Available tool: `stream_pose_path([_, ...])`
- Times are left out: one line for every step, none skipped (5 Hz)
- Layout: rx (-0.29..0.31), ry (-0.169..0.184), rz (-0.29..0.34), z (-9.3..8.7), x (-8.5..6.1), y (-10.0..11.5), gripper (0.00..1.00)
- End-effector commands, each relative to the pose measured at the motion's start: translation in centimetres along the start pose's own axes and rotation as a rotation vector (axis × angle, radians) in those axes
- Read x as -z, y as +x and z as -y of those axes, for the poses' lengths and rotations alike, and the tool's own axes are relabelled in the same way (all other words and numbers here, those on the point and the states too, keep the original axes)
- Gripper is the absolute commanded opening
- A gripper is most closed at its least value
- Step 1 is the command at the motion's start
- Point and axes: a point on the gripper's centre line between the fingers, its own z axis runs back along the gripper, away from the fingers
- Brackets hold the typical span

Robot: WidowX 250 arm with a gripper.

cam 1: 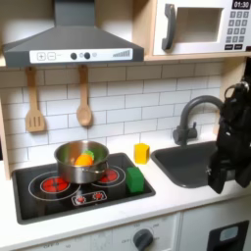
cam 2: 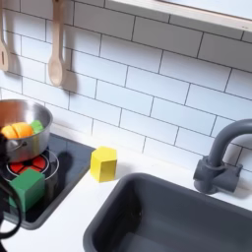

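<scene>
My gripper (cam 1: 217,177) hangs at the end of the black arm at the first exterior view's right, pointing down over the right part of the dark sink (cam 1: 184,165). Its fingers are dark and blurred against the arm, so whether they are open or shut is unclear. I see nothing held in it. Nearest to it are the sink and the black faucet (cam 1: 193,116). A yellow block (cam 1: 142,152) stands on the counter left of the sink. A green block (cam 1: 134,179) lies on the stove beside a silver pot (cam 1: 80,162) holding orange and green pieces.
A wooden spatula (cam 1: 35,103) and spoon (cam 1: 84,98) hang on the tiled wall under the range hood (cam 1: 69,44). A microwave (cam 1: 201,26) sits top right. The second exterior view has the yellow block (cam 2: 103,162), green block (cam 2: 28,187), pot (cam 2: 18,133), sink (cam 2: 162,217) and faucet (cam 2: 222,157).
</scene>
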Motion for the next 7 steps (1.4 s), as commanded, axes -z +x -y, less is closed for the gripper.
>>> stream_pose_path([-0.052,0.041,0.032,-2.0,0.1,2.0,1.00])
stream_pose_path([-0.086,0.073,0.055,-3.4,0.4,3.1,1.00])
stream_pose_path([-0.126,0.055,0.061,-4.5,0.5,3.9,1.00])
stream_pose_path([-0.161,0.056,0.070,-6.0,0.6,5.5,1.00])
stream_pose_path([-0.188,0.057,0.077,-7.2,0.9,6.9,1.00])
stream_pose_path([-0.211,0.060,0.087,-8.6,1.0,8.4,1.00])
stream_pose_path([-0.238,0.066,0.104,-10.1,1.0,10.1,1.00])
